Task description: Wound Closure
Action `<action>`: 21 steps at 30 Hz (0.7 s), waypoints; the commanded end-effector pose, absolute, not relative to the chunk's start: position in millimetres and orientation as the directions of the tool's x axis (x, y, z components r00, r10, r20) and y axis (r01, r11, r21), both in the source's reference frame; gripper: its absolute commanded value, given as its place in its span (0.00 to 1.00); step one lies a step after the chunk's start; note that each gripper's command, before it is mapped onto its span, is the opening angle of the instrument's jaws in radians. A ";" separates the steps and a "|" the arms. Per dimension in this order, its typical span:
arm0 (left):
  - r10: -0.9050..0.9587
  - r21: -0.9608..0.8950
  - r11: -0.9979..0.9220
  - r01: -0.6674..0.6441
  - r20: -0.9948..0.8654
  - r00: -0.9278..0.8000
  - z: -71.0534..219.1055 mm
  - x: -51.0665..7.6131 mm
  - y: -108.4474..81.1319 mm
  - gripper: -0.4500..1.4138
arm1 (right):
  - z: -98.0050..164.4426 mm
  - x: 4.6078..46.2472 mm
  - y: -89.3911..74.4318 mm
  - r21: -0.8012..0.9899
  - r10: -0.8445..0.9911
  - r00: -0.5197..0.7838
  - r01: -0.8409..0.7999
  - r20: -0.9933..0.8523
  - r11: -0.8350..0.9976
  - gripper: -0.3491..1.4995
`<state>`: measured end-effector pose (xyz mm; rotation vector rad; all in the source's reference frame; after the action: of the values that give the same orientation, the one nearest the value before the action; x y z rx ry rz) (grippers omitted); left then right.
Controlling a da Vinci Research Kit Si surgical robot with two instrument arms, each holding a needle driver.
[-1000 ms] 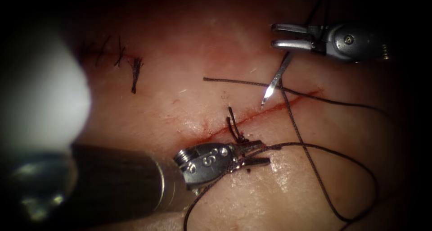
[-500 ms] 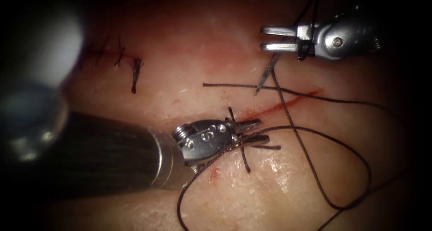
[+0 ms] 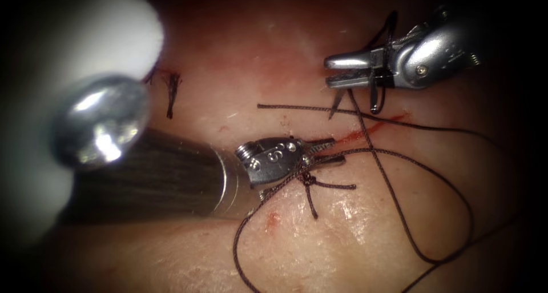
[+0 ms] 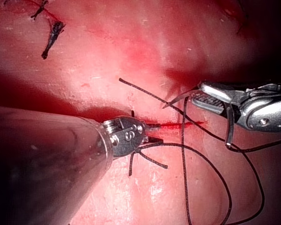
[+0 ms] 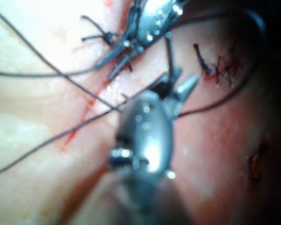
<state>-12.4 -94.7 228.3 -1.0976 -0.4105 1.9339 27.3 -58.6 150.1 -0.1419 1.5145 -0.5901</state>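
Raised since the earlier frame, left tool now lies over the cut, clamping thread; right tool above it grips the needle, clear of tissue

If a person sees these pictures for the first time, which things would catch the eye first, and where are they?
Probably the left tool, whose thick dark shaft leads to jaws over the red cut in the tissue; they appear to grip the thread beside a knot with two short ends. Next, the right tool further up on the right holds the needle, tip down, free of the tissue. The thread makes a wide loop on the right.
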 end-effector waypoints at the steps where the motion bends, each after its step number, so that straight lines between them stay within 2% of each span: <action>1: 0.805 -0.631 -0.582 -0.513 -0.538 -0.251 228.9 -13.1 -95.9 0.36 | 150.5 28.1 -59.2 -0.455 -0.457 -0.063 0.280 -0.887 0.845 0.00; 9: 0.809 -0.635 -0.576 -0.514 -0.534 -0.247 228.9 -14.0 -96.2 0.36 | 150.7 28.4 -59.4 -0.520 -0.525 -0.069 0.295 -0.848 0.802 0.00; 21: 0.818 -0.649 -0.565 -0.510 -0.524 -0.239 228.7 -14.5 -98.1 0.36 | 151.1 30.4 -60.0 -0.534 -0.513 -0.149 0.281 -0.845 0.798 0.00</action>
<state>-13.8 -97.2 228.2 -1.0974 -0.4315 1.9159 29.7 -59.7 150.6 -0.1909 1.5727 -0.6990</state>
